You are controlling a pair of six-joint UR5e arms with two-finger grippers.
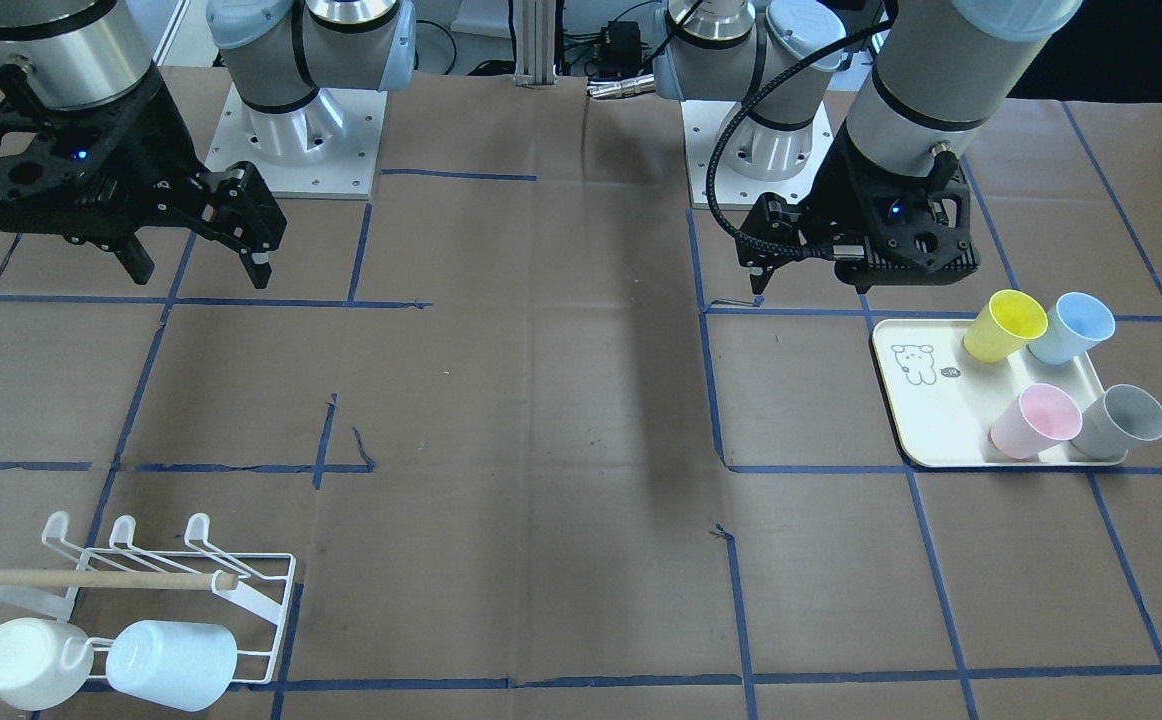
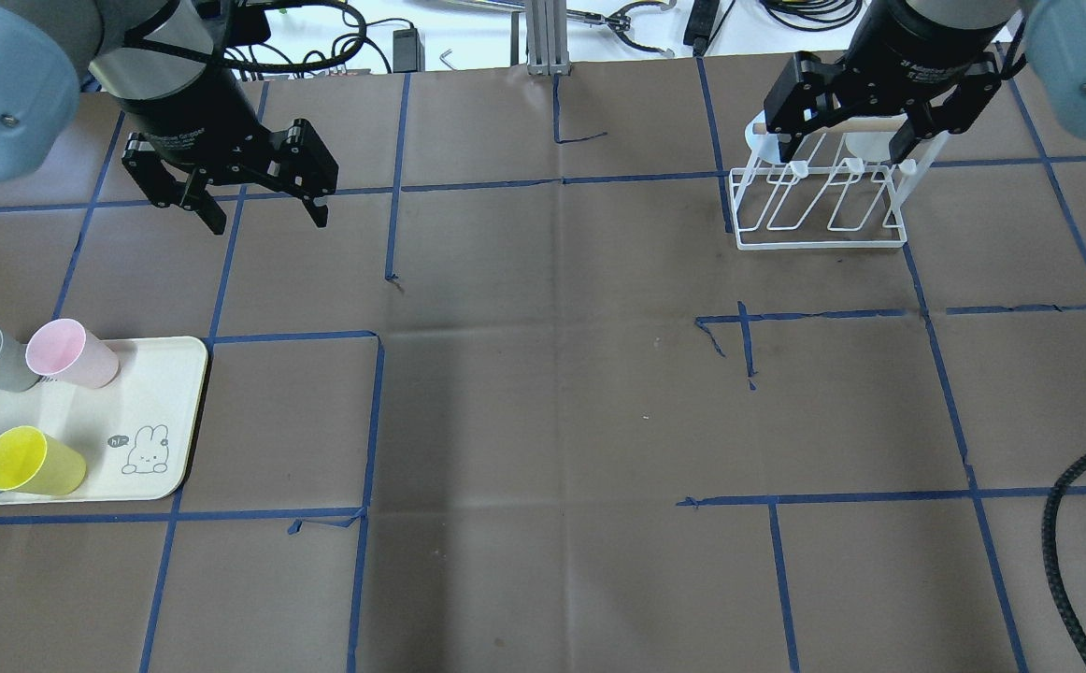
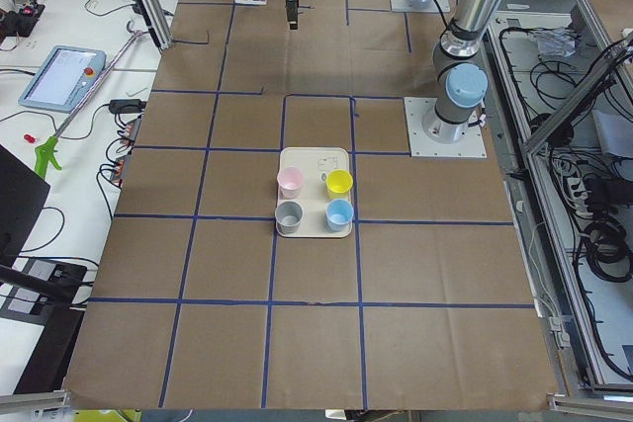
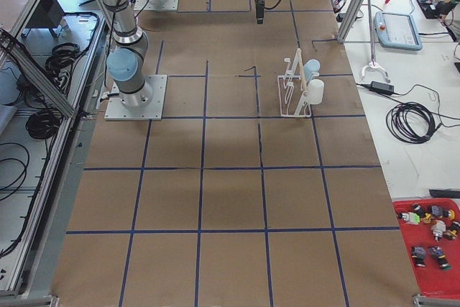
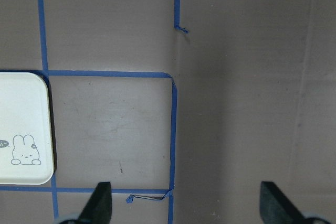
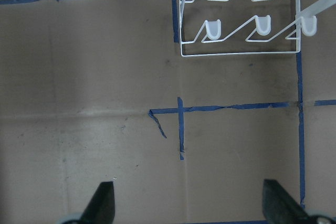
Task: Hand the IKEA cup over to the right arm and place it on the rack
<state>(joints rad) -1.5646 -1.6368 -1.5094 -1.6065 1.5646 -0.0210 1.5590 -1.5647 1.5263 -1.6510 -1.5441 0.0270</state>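
Observation:
Several plastic cups stand on a cream tray point(image 1: 926, 420): yellow point(image 1: 1004, 325), blue point(image 1: 1071, 328), pink point(image 1: 1036, 420) and grey point(image 1: 1121, 420). My left gripper point(image 2: 267, 220) is open and empty, up above the table beside the tray point(image 2: 160, 393); in its wrist view its fingertips point(image 5: 100, 203) frame bare table beside the tray point(image 5: 21, 129). My right gripper point(image 2: 842, 150) is open and empty, above bare table short of the white wire rack point(image 2: 823, 234). The rack point(image 1: 241, 600) has a wooden dowel point(image 1: 91, 577) and holds a white cup point(image 1: 26, 660) and a pale blue cup point(image 1: 171, 665).
Brown paper with blue tape lines covers the table point(image 2: 543, 393). The two arm bases point(image 1: 291, 150) stand at the robot's edge. The rack's near prongs point(image 6: 236, 27) hold nothing. A thick ribbed black cable point(image 2: 1080, 542) hangs at the overhead view's right edge.

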